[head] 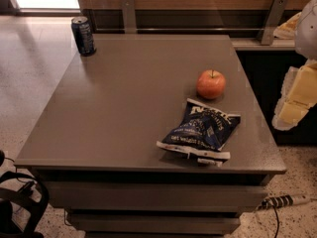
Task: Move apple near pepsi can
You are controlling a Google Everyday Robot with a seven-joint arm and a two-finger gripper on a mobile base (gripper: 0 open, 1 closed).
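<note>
In the camera view, the apple (211,84) sits stem up on the grey desk (124,108), at about 2 o'clock from the desk's middle. A dark blue chip bag (200,132) lies flat at about 4 o'clock, and the apple is just past its far edge (near it, though a thin strip of desk seems to show between them). The pepsi can (83,35) stands upright at the far left corner, about 11 o'clock. It is well apart from the apple, with only bare desk between the two.

The claw (293,105) hangs beyond the desk's right edge at about 3 o'clock, off the desk and touching none of these things. I cannot tell whether it is spread or pressed together.

The apple will likely feel firm and fairly weighty, with a smooth skin that could slip and a round body that could roll if nudged. The best hold is probably from above across its widest girth, leaving the stem free, with firm but not bruising pressure. Coming in from the 12 or 3 o'clock side should keep clear of the bag (a crinkly, easily dragged thing). The can may tip if bumped.
</note>
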